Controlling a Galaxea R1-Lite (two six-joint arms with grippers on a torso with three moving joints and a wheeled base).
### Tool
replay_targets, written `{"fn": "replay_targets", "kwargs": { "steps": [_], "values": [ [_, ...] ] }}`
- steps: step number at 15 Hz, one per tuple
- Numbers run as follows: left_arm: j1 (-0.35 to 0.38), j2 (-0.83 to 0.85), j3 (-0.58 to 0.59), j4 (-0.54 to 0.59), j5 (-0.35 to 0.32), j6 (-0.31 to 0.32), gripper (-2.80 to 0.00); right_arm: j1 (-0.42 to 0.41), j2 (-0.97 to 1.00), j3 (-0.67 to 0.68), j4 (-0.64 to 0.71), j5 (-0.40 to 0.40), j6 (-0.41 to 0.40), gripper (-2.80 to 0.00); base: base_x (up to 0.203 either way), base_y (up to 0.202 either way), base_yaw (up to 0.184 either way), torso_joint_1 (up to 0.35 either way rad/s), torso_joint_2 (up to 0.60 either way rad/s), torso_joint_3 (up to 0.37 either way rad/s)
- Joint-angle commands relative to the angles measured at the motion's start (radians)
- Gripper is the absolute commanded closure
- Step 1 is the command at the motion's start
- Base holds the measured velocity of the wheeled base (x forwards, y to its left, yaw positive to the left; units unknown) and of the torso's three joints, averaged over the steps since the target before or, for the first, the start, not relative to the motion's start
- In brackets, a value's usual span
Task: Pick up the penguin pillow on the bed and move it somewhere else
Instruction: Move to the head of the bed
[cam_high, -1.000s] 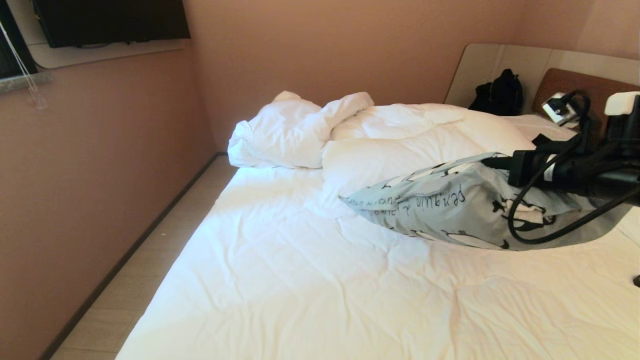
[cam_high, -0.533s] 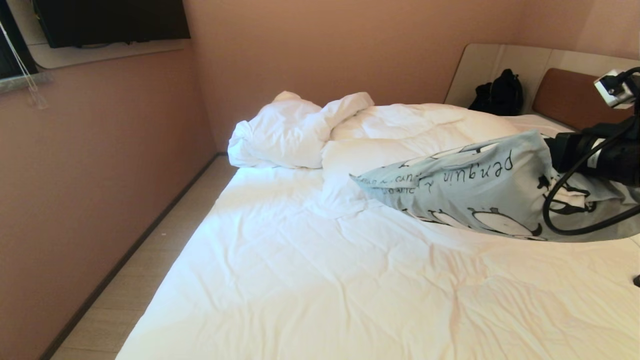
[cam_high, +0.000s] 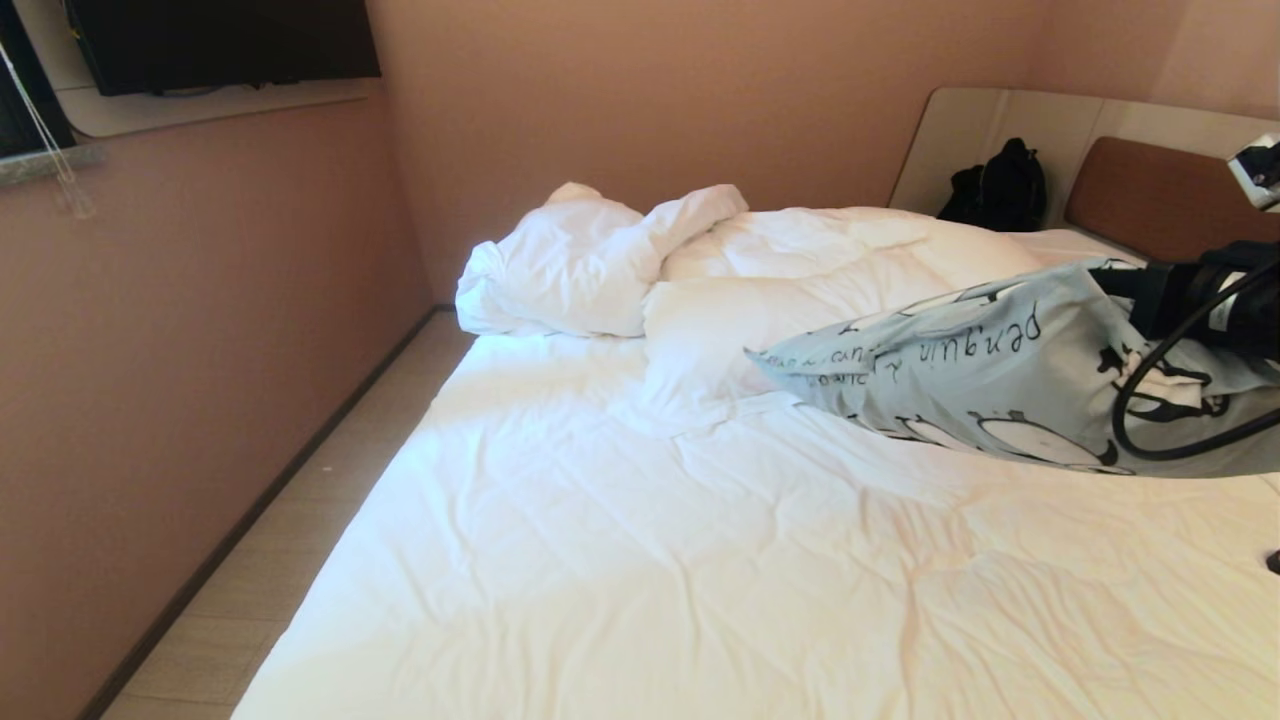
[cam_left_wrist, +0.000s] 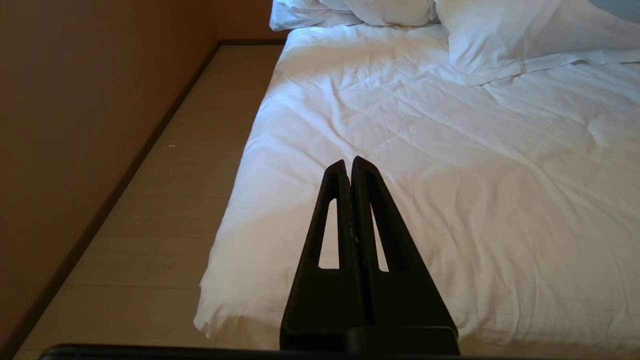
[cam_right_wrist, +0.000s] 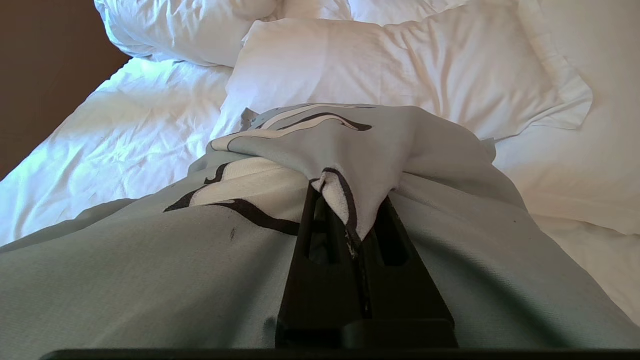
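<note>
The penguin pillow (cam_high: 990, 385) is held off the bed (cam_high: 640, 560) at about three o'clock in the head view, tilted, with its far corner drooping toward the white pillow (cam_high: 760, 330) behind it; whether that corner touches the sheet cannot be told. A fold of the pale blue-grey cover is pinched between the pressed-together jaws of the right gripper (cam_right_wrist: 350, 220), so only fabric is gripped, not the filling. The bulk of the pillow is seen sagging below the pinch.

The main risk is judged to be a slip: the fold is thin, and a quick swing could pull it out of the jaws. The trailing corner could also be dragged across the rumpled duvet (cam_high: 590, 260) at eleven o'clock and snagged. The black cable (cam_high: 1170, 400) looped over the cover could catch as well.

The left gripper (cam_left_wrist: 350, 172) is parked over the bed's near edge, jaws pressed together and empty.

No open containers are seen; only a black bag (cam_high: 995, 185) is seen by the headboard (cam_high: 1150, 190) at one o'clock, contents hidden.
</note>
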Motion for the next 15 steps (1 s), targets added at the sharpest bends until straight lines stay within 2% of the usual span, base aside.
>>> {"fn": "replay_targets", "kwargs": {
  "steps": [1, 13, 15],
  "values": [
    [0.0, 0.0, 0.002, 0.0, 0.0, -0.001, 0.0, -0.002, 0.004, 0.0, -0.002, 0.002, 0.0, 0.0, 0.0, 0.0, 0.0, 0.0, 0.0, 0.0],
    [0.001, 0.0, 0.002, 0.003, 0.0, -0.002, 0.0, -0.002, -0.007, 0.007, 0.0, 0.008, -0.016, 0.0, 0.0, 0.0, 0.0, 0.0, 0.0, 0.0],
    [0.0, 0.0, 0.002, 0.003, 0.0, -0.004, 0.0, -0.002, -0.008, 0.007, 0.0, 0.008, -0.014, 0.0, -0.004, -0.107, 0.0, 0.001, 0.0, 0.0]
  ]
}}
